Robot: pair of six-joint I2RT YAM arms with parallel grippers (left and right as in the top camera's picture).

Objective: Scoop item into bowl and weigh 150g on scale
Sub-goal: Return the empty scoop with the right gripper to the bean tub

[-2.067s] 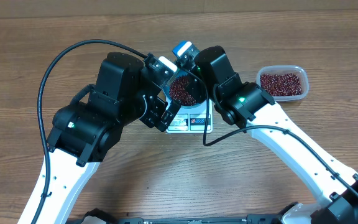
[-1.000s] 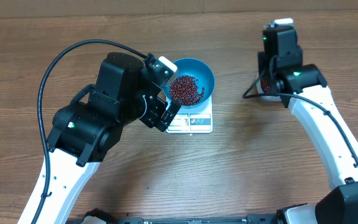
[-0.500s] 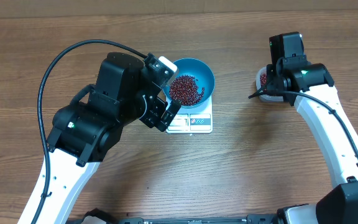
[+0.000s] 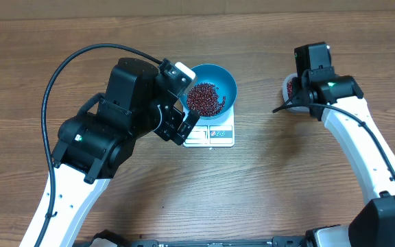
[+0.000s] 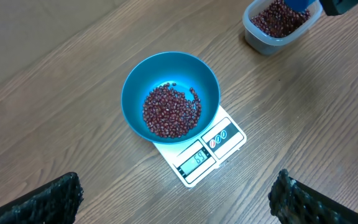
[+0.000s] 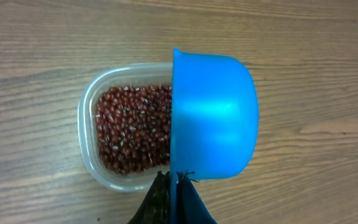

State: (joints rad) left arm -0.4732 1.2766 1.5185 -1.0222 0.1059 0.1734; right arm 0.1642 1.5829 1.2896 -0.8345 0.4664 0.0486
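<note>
Some beans (image 5: 169, 111) in bowl (image 5: 170, 68) on scale (image 5: 201, 158), likely short of target. Your right gripper (image 6: 174, 200) clamps scoop (image 6: 213, 115) over tub (image 6: 92, 134), near the far edge of the surface (image 4: 266, 185); left gripper (image 5: 173, 202) gapes empty.

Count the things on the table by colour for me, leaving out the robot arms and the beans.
Blue: 2 (bowl, scoop)
White: 1 (scale)
Clear: 1 (tub)
Total: 4

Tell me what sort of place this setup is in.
Likely a robotics lab workbench, not a home kitchen: two robot arms over a wood-grain table, with a scale, a blue bowl of beans and a tub.
</note>
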